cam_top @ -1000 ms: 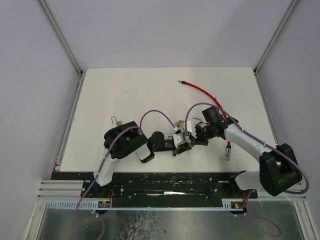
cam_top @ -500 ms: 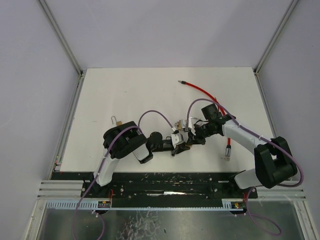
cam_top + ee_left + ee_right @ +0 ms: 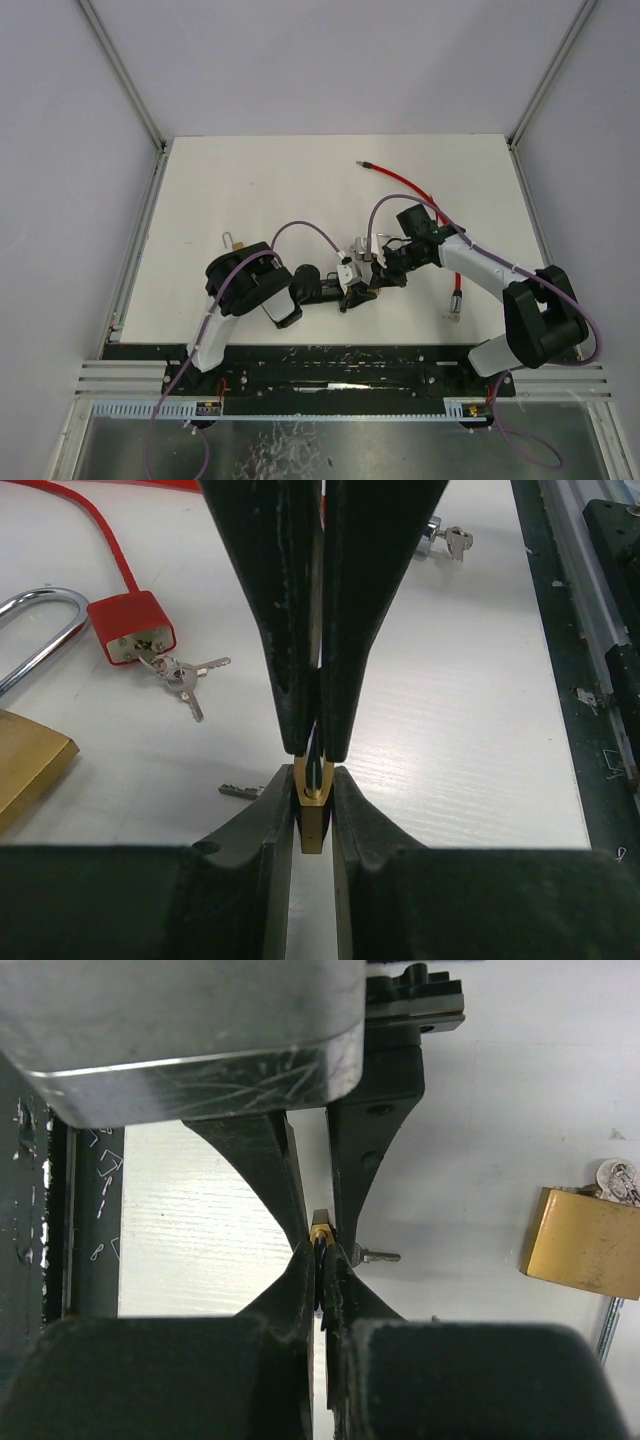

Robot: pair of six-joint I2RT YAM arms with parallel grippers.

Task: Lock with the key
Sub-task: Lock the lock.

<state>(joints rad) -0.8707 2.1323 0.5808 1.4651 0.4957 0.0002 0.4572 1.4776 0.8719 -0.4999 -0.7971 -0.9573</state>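
I find nothing to read: no lettering or numbers show on the small padlock [image 3: 312, 815], the big brass padlock [image 3: 585, 1242], the red lock [image 3: 130, 628] or the loose keys [image 3: 185, 675].

Bright, even overhead light; faint soft shadows on the white surface [image 3: 250, 190]. Wrist views blur at their dark lower edges.

A lab test cell: white table [image 3: 250, 190], plain panel walls [image 3: 340, 60], aluminium framing [image 3: 121, 70].
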